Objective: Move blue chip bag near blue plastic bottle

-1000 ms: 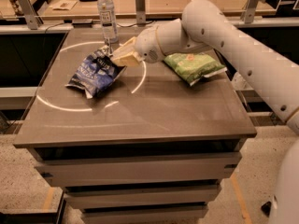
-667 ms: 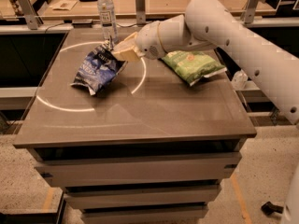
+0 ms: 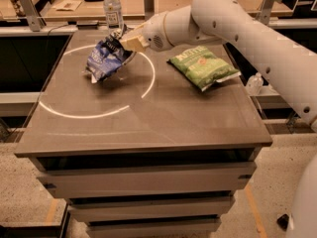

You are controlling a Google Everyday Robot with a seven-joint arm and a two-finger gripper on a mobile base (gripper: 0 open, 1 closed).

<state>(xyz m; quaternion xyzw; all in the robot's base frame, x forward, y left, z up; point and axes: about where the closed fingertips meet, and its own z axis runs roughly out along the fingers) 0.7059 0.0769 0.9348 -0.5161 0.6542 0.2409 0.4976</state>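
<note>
Two-finger gripper (image 3: 124, 43), at the back of the grey table (image 3: 148, 128), left of centre, pinches the upper corner of the crumpled dark blue foil chip bag (image 3: 105, 59), which hangs tilted near the slim clear plastic bottle with white cap (image 3: 113, 8). Advised: carry low, stop short of the bottle, release gently so it does not topple; the green foil chip bag (image 3: 203, 67) lies well apart

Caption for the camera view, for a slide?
Hand holds blue chip bag in front of blue plastic bottle; green chip bag lies apart.
</note>
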